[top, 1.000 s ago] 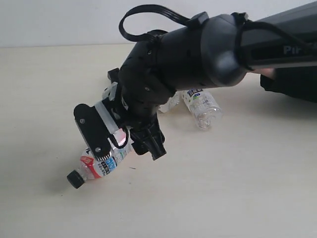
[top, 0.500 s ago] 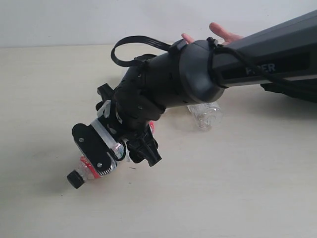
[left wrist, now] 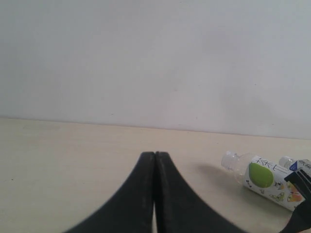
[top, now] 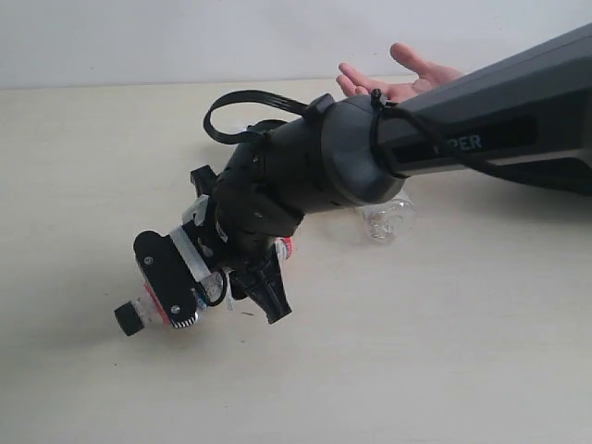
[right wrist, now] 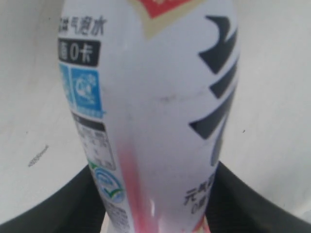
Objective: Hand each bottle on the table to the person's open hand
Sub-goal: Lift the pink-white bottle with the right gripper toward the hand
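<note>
The red-pink bottle [top: 148,305] with its black cap [top: 128,317] lies at the front left of the table [top: 462,351]. My right gripper [top: 215,292] reaches across the middle and is shut on its body; in the right wrist view the bottle [right wrist: 150,97] fills the space between both black fingers [right wrist: 243,194]. A clear bottle [top: 387,218] lies behind the arm. The lime-green and white bottle [left wrist: 262,178] lies on its side in the left wrist view, with a blue-labelled one [left wrist: 295,165] behind it. The person's open hand [top: 398,78] waits palm up at the back right. My left gripper [left wrist: 154,155] is shut and empty.
The right arm's thick black forearm [top: 481,139] crosses the table from the right and hides part of the bottles behind it. A dark sleeve [top: 555,180] lies under it. A pale wall [top: 139,37] bounds the far edge.
The right arm has lowered and swung left, uncovering the person's hand. Its jaws have closed in on the red-pink bottle, and the bottle's cap has shifted slightly left.
</note>
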